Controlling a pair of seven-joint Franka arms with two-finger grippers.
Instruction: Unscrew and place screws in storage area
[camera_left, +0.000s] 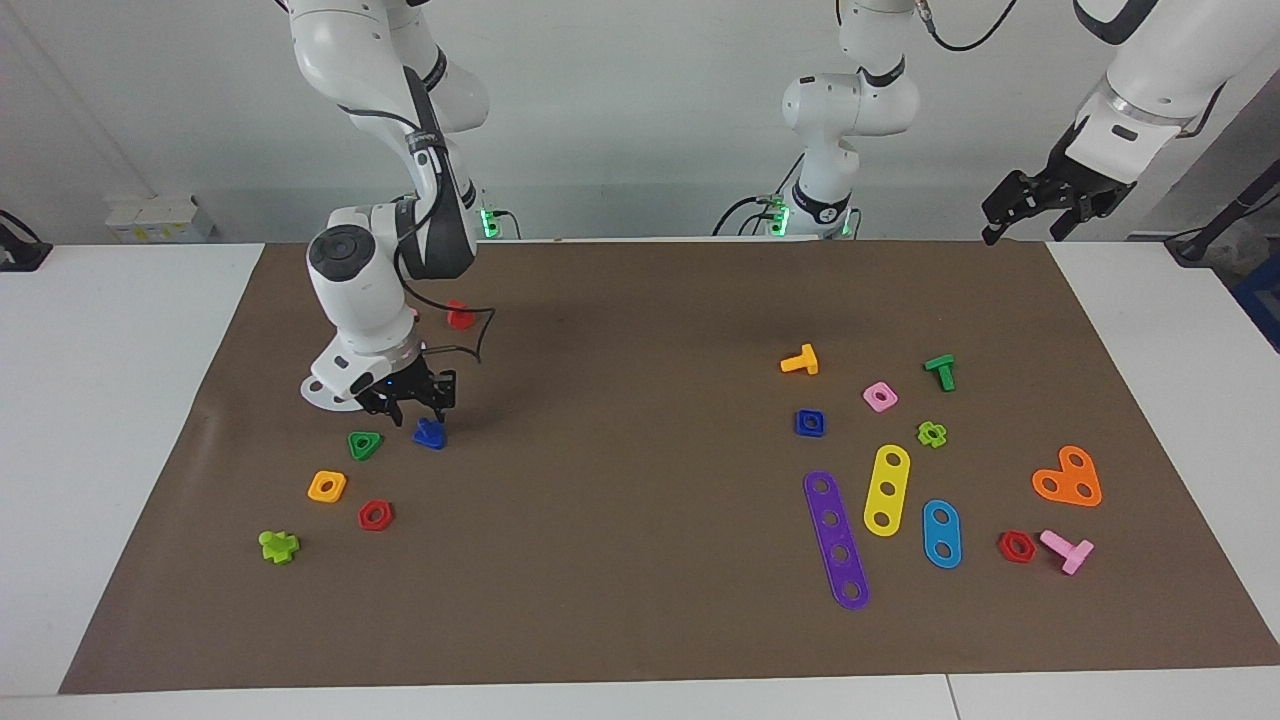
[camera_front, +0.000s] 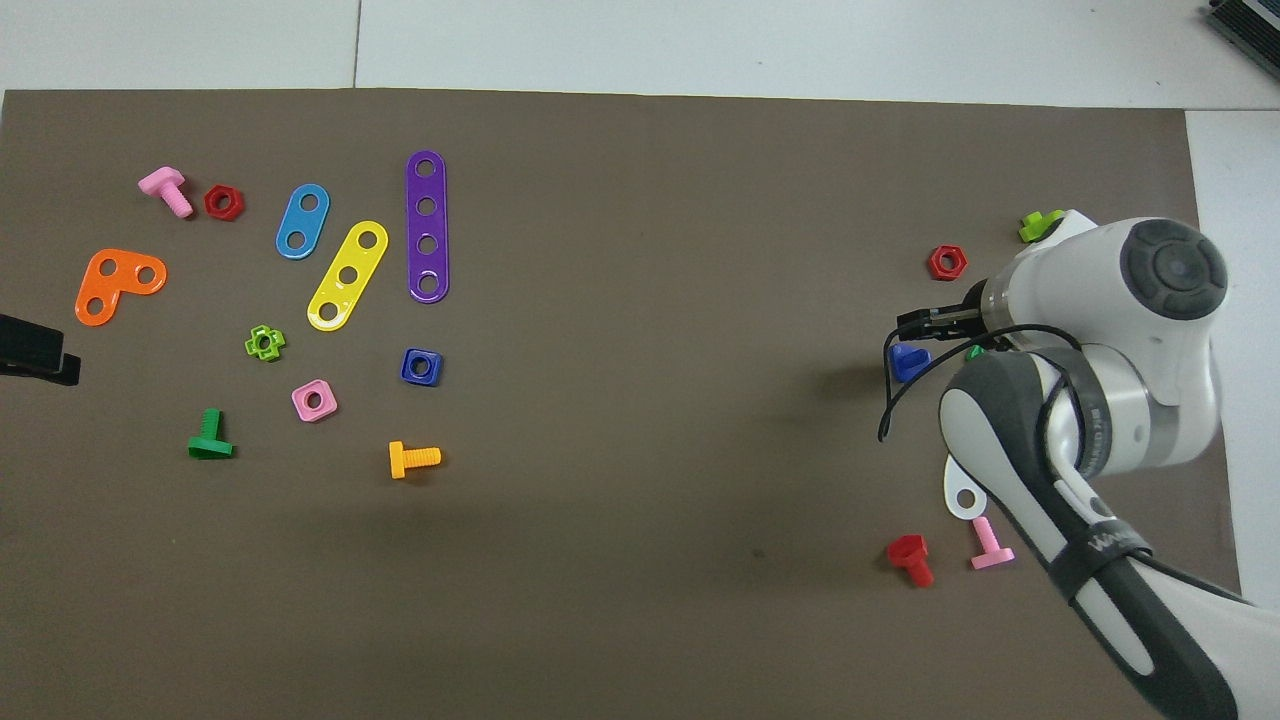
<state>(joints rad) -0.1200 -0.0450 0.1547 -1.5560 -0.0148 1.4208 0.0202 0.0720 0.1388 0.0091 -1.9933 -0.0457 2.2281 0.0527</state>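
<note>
Since the blue bolt (camera_left: 430, 433) lies on the brown mat (camera_left: 640, 620) at frame left, the right pincer (camera_left: 408, 402) hangs just above it, spread and empty; the left pincer (camera_left: 1035, 205) waits upper right, open, holding nothing.

dark-blue plastic triangular-headed bolt (camera_left: 430, 434) | dark-blue square plastic nut (camera_left: 810, 423) | plain brown paper mat (camera_left: 640, 600), unpatterned | white tabletop (camera_left: 120, 400) | long purple four-hole plastic strip (camera_left: 837, 540); yellow three-hole strip (camera_left: 886, 489) at its 1 o'clock | orange heart-shaped three-hole plate (camera_left: 1068, 478) | green triangular nut (camera_left: 364, 444)
</note>
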